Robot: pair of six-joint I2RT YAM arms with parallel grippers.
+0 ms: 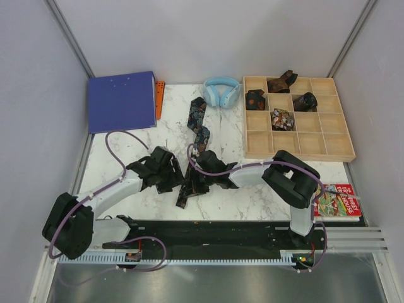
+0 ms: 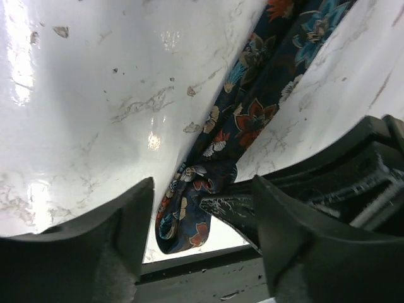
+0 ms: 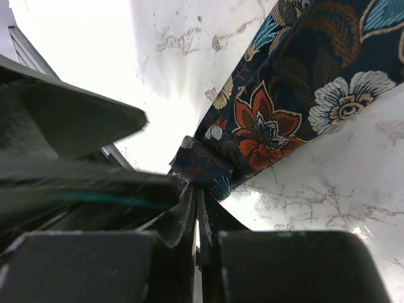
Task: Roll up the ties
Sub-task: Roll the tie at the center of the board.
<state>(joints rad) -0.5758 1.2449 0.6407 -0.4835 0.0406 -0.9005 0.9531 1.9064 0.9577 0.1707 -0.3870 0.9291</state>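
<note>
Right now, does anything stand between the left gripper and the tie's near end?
Only the right gripper: shut on the near end of the tie, its fingertips sit inside the left gripper's open gap, beside the fabric. Nothing else visible.

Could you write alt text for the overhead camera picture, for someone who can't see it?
The left arm and right arm meet over a long dark floral tie lying on a white marble table. Behind to the right, a wooden compartment tray holds four rolled ties; light-blue headphones and a blue binder sit at the back.
</note>
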